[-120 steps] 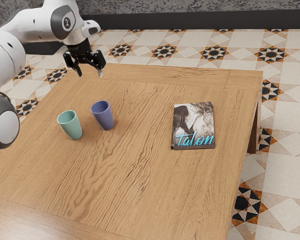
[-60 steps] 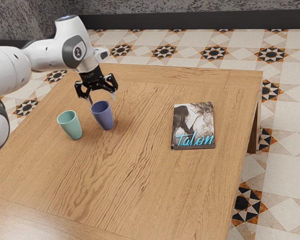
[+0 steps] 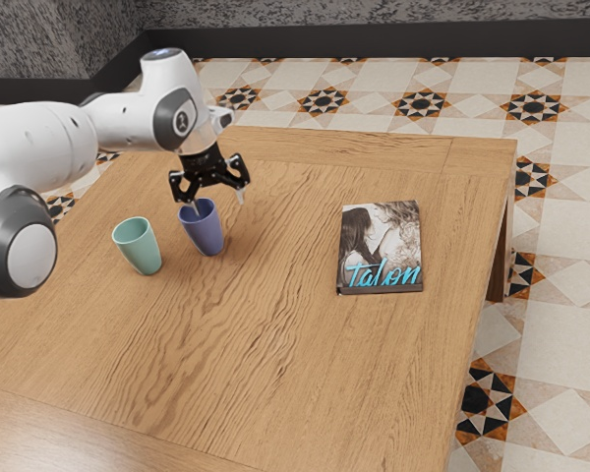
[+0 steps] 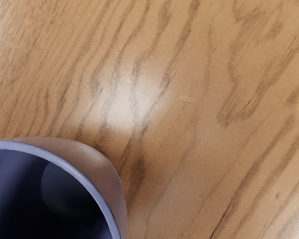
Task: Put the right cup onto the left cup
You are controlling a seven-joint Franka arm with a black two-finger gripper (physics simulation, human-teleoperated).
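My black gripper [image 3: 218,200] is open, pointing down at the rim of the blue-purple cup [image 3: 205,232], with its fingers apart. One fingertip overlaps the cup's opening in the exterior view and the other hangs past the rim toward the exterior view's right. In the wrist view the blue cup [image 4: 105,201] shows its rim and dark inside close under the hand. A mint-green cup [image 3: 139,248] stands upright a short way off, toward the exterior view's left. The two cups are apart.
A book [image 3: 381,248] with a photo cover lies flat on the wooden table [image 3: 265,334], toward the exterior view's right. The table's far edge runs behind the gripper, with tiled floor beyond.
The arm has swung from the table's far corner toward the exterior view's right and come lower, bringing the open gripper to the blue cup. Both cups and the book have stayed put.
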